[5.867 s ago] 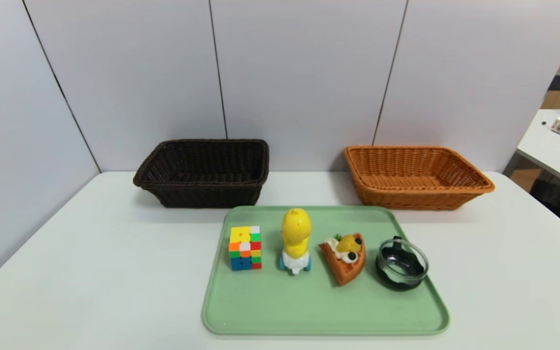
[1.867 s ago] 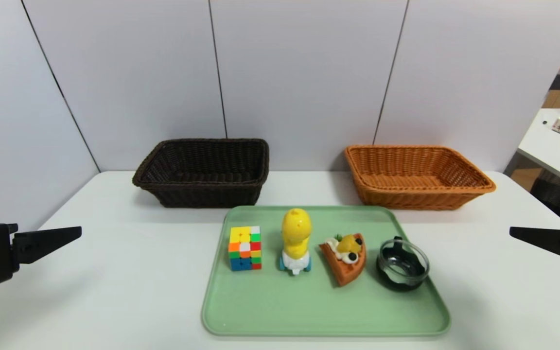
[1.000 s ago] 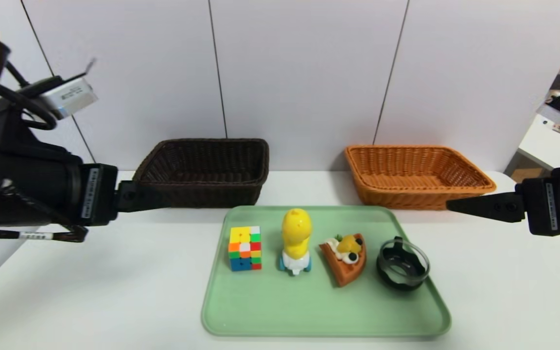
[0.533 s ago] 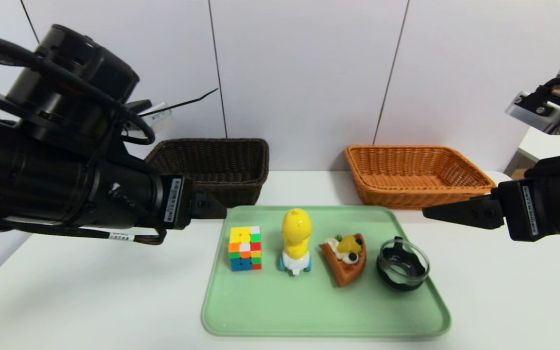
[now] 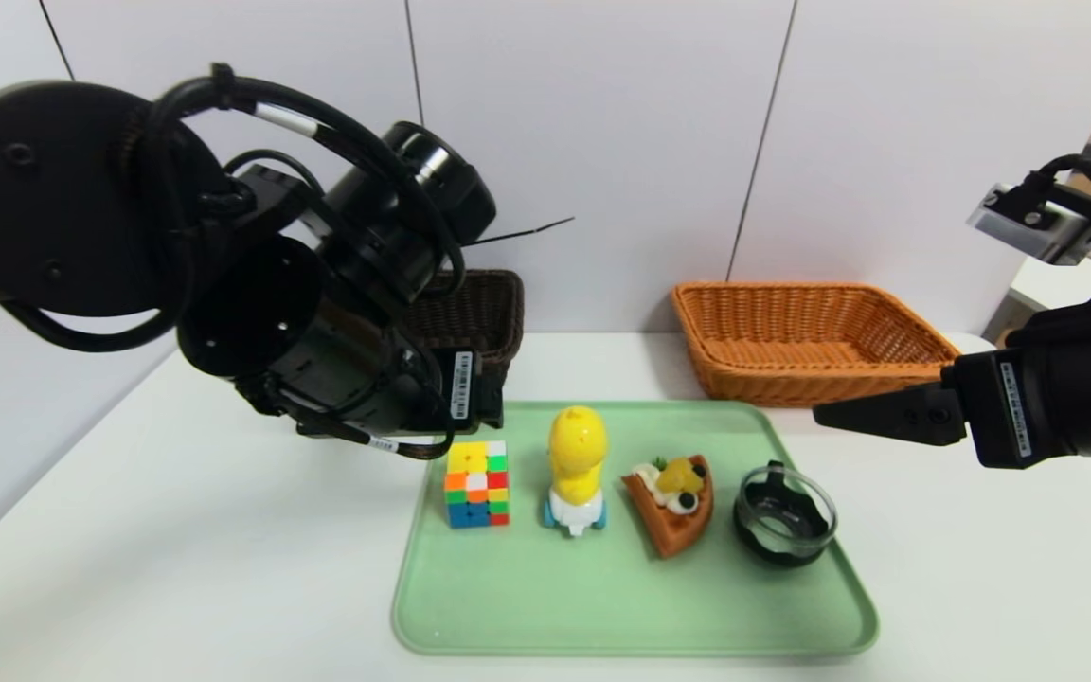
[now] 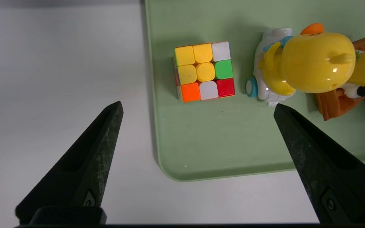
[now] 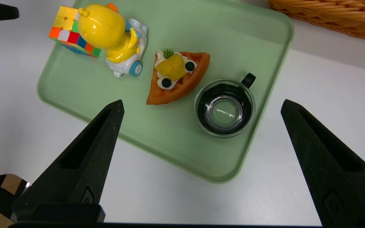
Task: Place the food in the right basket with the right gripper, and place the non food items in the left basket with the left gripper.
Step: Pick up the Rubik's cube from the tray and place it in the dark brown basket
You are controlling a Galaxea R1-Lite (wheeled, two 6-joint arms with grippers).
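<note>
Black left gripper (image 6: 196,109), jaws wide and empty, has swung in above the puzzle cube (image 5: 476,483) at the tray's (image 5: 545,606) left edge, likely first pick; right gripper (image 7: 201,106) wide too.

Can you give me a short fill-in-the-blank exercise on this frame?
1. The puzzle cube, duck toy, waffle wedge and glass bowl all sit on a green ____.
2. The orange basket holds ____.
3. The left claw is wide ____ above the cube.

Missing words: tray; nothing; open
</note>
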